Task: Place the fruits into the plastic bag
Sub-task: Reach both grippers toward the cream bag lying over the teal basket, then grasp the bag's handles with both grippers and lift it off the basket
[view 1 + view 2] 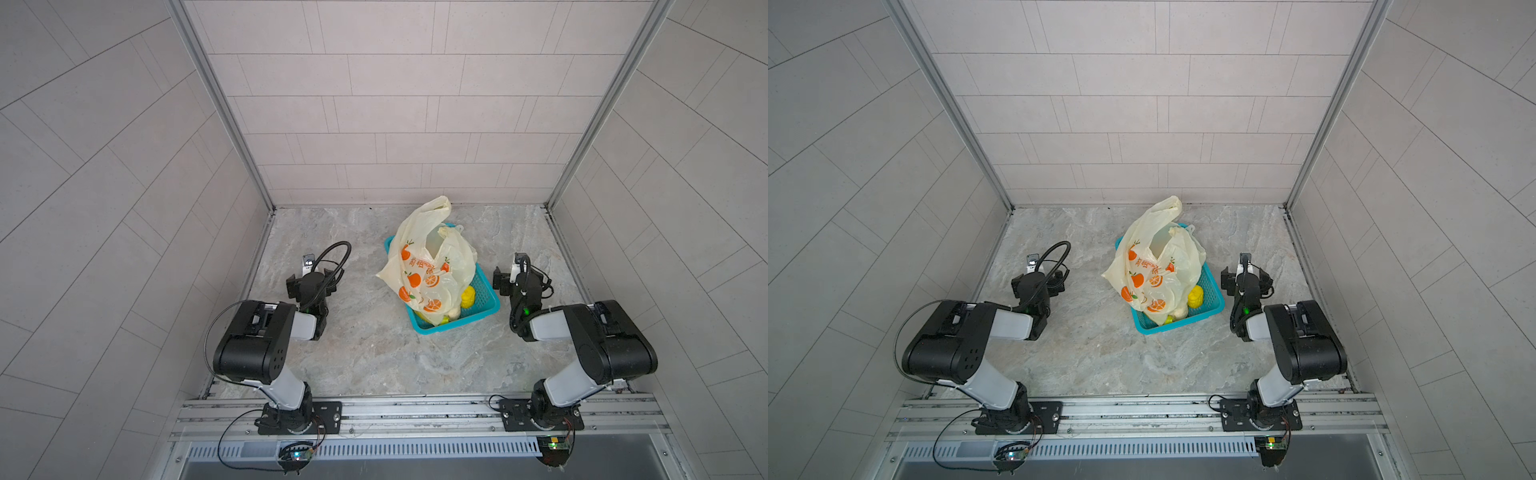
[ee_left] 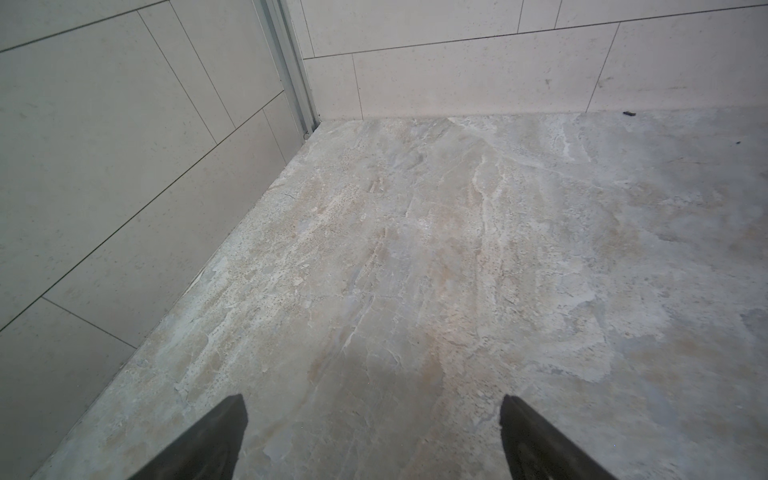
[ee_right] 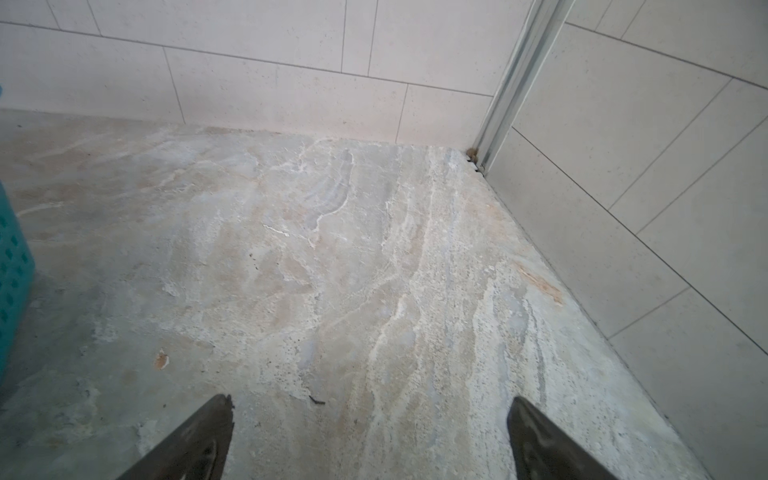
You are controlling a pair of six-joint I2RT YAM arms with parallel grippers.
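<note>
Both jaws stand apart, empty; bag [image 1: 419,257] drapes over fruits [image 1: 467,296] in basket [image 1: 457,323], so best lift bag clear first.

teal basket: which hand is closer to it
Right. The right hand is open, just off the right side of the teal basket in both top views. The left hand, also open, is clearly farther away on the opposite side.

On the left arm [image 1: 249,349] and the right arm [image 1: 611,349], black joint housings [image 1: 946,353] are being joined by pale grey links [image 1: 1273,388]; black cables [image 1: 332,249] are being looped.
</note>
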